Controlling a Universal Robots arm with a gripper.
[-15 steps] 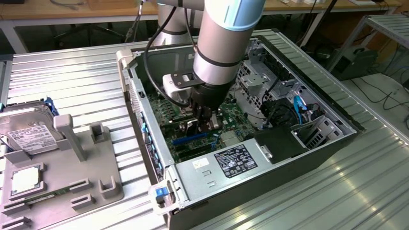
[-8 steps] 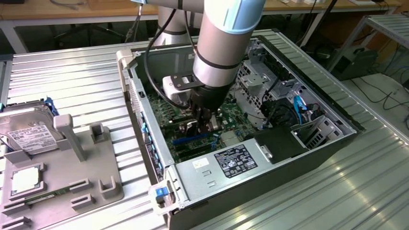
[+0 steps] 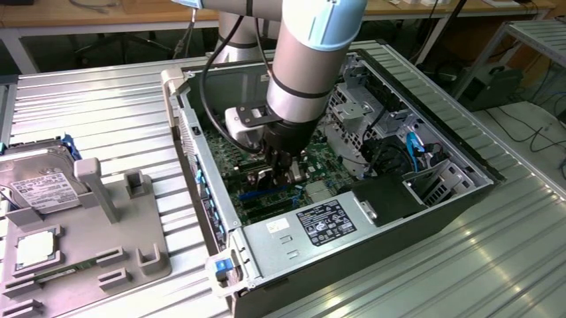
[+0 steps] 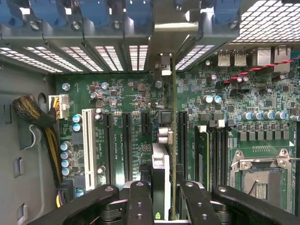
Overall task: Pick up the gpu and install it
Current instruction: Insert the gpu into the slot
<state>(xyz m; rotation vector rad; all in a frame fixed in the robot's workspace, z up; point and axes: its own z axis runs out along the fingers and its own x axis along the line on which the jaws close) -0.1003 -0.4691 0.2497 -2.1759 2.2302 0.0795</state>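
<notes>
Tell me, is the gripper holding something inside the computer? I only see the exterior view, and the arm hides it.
Observer: Yes. The wrist view shows the gripper shut on the gpu, held edge-on above the motherboard.
Operator: Which way does it point?
Observer: Its bracket end reaches the case's rear wall, by the row of blue latches.
Operator: What's beside it?
Observer: A green memory stick stands in a slot close by.

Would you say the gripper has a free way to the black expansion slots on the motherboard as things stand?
Probably yes: the gripper, shut on the gpu, hangs inside the open case over the slots with nothing between.
</notes>
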